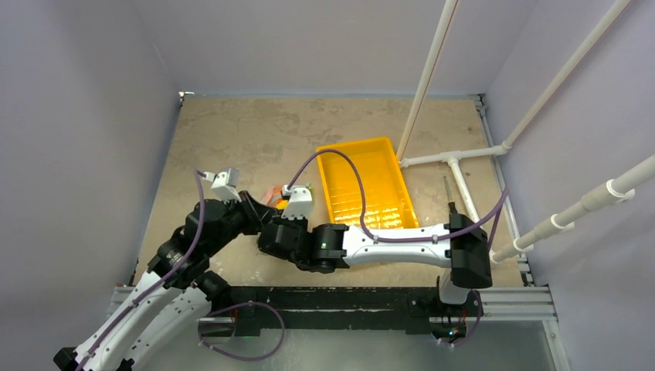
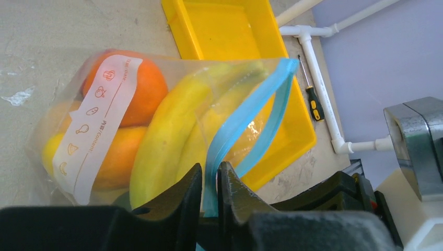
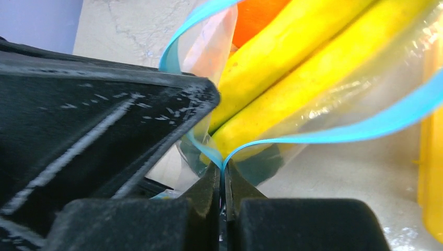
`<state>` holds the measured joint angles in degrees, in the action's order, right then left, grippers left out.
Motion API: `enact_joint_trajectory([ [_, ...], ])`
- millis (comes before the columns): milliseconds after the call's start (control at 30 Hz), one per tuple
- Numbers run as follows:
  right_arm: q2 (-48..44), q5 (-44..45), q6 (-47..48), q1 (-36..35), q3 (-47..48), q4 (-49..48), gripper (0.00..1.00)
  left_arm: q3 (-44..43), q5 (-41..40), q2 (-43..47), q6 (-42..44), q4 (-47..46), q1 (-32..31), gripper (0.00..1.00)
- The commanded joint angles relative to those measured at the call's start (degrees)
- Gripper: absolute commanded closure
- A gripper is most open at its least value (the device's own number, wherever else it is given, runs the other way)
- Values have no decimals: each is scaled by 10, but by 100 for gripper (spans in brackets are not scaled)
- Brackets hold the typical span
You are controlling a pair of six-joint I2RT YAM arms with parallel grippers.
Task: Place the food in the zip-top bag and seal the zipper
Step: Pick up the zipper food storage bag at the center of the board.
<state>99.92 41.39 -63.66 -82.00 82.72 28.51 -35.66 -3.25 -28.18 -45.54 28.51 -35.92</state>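
Closest in, the right gripper (image 3: pixel 223 170) has its fingers pressed together on the zipper (image 3: pixel 334 133), at the spot where the strip's two lips meet; from there one lip curls up and to the left and the other sweeps off to the right, so the mouth gapes between them. The left gripper (image 2: pixel 210 170) shows only a sliver between its fingers; the same teal strip runs down into that slot and, as far as I can judge, is pinched there. From those fingers the strip's long axis leads up and to the right toward the tray, then folds back in a loop. The coming move turns on that line: to seal, the lips must be pressed shut along their whole length, and both arms are at the strip (the top view hides the bag under the wrists, so I cannot tell which end each holds).

Just beyond the fingers lies the zip-top bag (image 2: pixel 99 120), clear, floppy and crinkled, held up above the mottled table (image 2: pixel 52 31); the food is inside it: smooth, glossy toy bananas (image 2: pixel 162 130), a round orange fruit (image 2: pixel 146 86) behind them, and more orange and yellow shapes lower down. Farther off sits the yellow tray (image 2: pixel 235 36), hard, shallow and rectangular; beside it lie a screwdriver (image 2: pixel 313 102) and white pipes (image 1: pixel 452 158).
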Motion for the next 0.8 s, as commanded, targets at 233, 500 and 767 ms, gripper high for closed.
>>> enact_joint_trajectory([
  [233,-123,-39,237,9,-82,-137,100,-125,-43,-9,58,53,-1,49],
  [500,-146,-106,394,8,-77,-165,100,-196,-48,-21,117,91,-1,36],
  [767,-169,-201,560,8,-66,-181,100,-241,-11,-29,176,143,-2,35],
])
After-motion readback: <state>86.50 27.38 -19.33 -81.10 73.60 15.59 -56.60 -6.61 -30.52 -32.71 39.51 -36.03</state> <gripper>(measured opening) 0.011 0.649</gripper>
